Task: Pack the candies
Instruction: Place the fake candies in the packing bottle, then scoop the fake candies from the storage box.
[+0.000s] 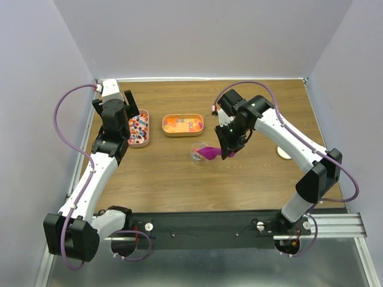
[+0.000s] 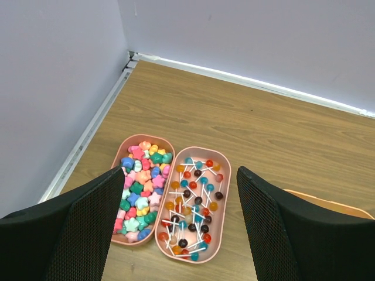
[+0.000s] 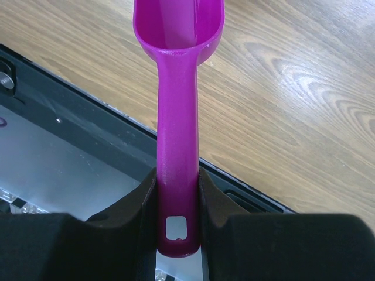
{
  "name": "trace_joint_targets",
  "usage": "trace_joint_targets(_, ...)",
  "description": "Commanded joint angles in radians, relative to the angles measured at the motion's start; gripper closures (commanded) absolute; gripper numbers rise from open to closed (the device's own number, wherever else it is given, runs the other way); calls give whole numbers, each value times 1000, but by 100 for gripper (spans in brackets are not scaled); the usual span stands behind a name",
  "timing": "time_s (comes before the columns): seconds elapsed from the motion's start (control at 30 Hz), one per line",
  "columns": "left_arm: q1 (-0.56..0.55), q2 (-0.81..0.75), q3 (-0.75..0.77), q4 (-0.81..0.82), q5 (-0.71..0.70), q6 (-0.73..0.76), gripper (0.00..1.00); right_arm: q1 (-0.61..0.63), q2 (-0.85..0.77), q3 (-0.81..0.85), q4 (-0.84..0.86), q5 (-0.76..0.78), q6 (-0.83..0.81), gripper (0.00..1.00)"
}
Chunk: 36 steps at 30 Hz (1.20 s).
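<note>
The right fingers (image 3: 133, 218) gripped the scoop (image 3: 176, 117) by its handle — a level, slow carry would spill least. The left fingers (image 2: 88, 225) hung open over the candies (image 2: 140, 187).

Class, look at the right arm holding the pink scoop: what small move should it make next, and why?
Probably carry the scoop over to the middle tray and dip it into the sweets there. The right pincer is shut on the scoop's handle, its bowl looks empty, and it hangs near a small clear cup, not over the tray.
</note>
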Motion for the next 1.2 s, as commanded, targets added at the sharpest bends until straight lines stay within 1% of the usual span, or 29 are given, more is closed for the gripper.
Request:
trace_joint_targets(0.0,10,-25,-12,20,15,4,15,7,27,70,-63,-15,-8,99)
trace_joint_targets(0.2,11,-27,-14,18,16,4,16,7,10,101,-73,-19,-2,99)
trace_joint_targets(0.33,13,-27,-14,20,18,3,15,7,-5,39,-74,-48,-8,99)
trace_joint_targets(0.57,13,-22,-15,20,21,3,15,7,-28,-10,-74,-82,-19,99)
trace_joint_targets(0.83,14,-22,-14,18,28,1,16,7,-80,-2,-67,-33,-17,99)
trace_joint_targets(1.0,16,-24,-15,20,30,1,16,7,-160,-17,38,-19,-54,99)
trace_joint_targets(1.17,16,-10,-15,18,60,1,16,7,-234,-76,206,-13,-193,99)
